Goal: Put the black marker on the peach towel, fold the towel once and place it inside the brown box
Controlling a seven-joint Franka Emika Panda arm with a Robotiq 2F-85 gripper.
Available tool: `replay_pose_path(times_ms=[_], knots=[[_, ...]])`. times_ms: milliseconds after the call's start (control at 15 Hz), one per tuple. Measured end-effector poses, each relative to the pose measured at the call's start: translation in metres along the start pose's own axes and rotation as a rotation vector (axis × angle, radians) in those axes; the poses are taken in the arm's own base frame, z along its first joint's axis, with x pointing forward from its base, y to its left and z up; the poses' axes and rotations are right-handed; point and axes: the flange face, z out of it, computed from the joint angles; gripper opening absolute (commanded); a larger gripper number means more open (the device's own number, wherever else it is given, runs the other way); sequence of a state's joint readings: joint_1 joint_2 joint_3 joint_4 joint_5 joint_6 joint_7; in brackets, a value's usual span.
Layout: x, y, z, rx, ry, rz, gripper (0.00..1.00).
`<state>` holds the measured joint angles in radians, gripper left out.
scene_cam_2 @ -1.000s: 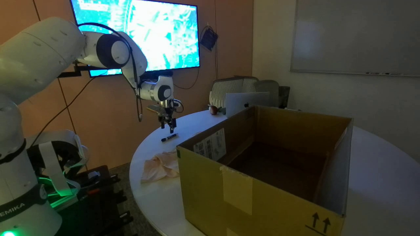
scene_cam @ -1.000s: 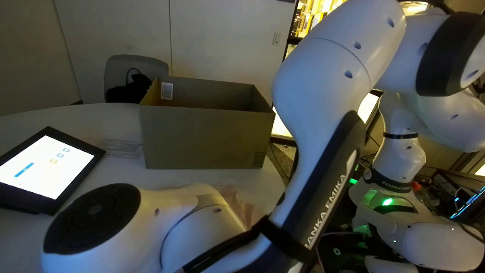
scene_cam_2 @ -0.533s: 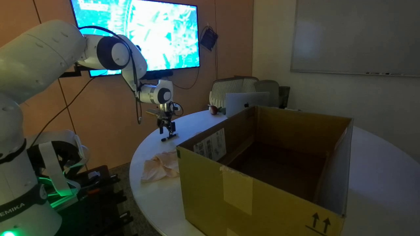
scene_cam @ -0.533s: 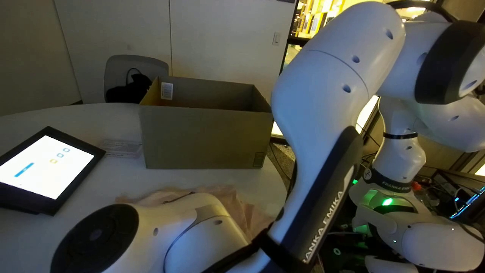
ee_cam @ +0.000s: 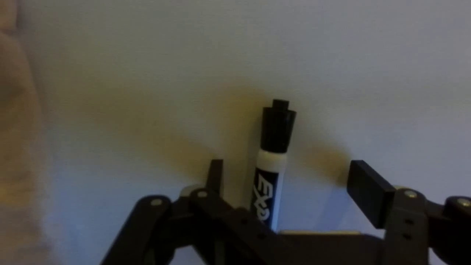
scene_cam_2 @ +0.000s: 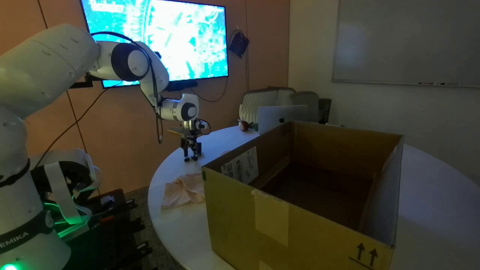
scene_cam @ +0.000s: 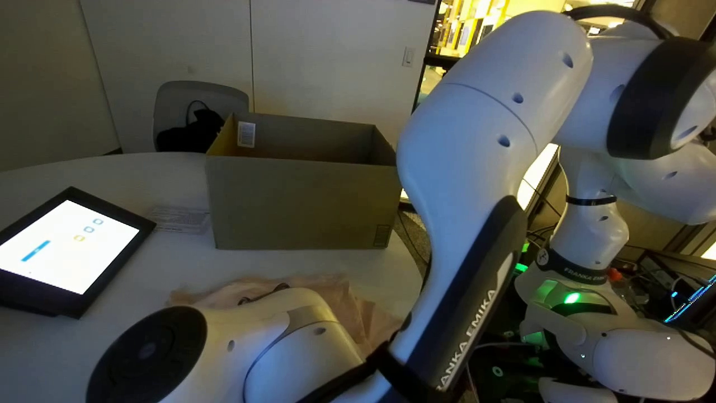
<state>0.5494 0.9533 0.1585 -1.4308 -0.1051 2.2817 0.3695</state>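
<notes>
One white worktop (scene_cam_2: 435, 202) with a curved edge carries everything the task names. Next in size, the robot arm (scene_cam_2: 41, 71) reaches over it, coming from the nine o'clock side of an exterior view. On the worktop the brown box (scene_cam_2: 318, 243) stands upright and topless; inside, its shaded cardboard floor shows, partly hidden by the near wall, and a white printed label (scene_cam_2: 240, 165) sits on an inner wall. Seen there, at nine o'clock from the box, lies the creased peach towel (scene_cam_2: 183, 191), cut off in part by the box's corner; in an exterior view a strip of worktop (scene_cam: 279, 262) parts the two. Smaller again is a laptop (scene_cam_2: 268, 116), pale lid raised, between eleven and twelve o'clock from the box. The tool (ee_cam: 289, 169) points down between nine and ten o'clock from the box, its fingers (ee_cam: 368, 193) spread. Smallest of all, the black marker (ee_cam: 270, 163) lies on the worktop between those fingers, apart from both. In the wrist view its black end points a little past twelve o'clock, its lower end is hidden behind the tool, and the towel runs along the nine o'clock edge.
</notes>
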Motion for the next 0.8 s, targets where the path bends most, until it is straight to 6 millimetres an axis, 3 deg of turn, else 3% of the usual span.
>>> replay_pose_path(times_ms=[333,533,600,800], knots=[[0.003,0.003,-0.008,-0.002,0.011,-0.002,0.17],[0.004,0.007,-0.01,-0.007,0.013,0.0,0.11],[0.004,0.008,-0.01,-0.008,0.012,0.0,0.16],[0.004,0.008,-0.01,-0.008,0.012,-0.003,0.17]])
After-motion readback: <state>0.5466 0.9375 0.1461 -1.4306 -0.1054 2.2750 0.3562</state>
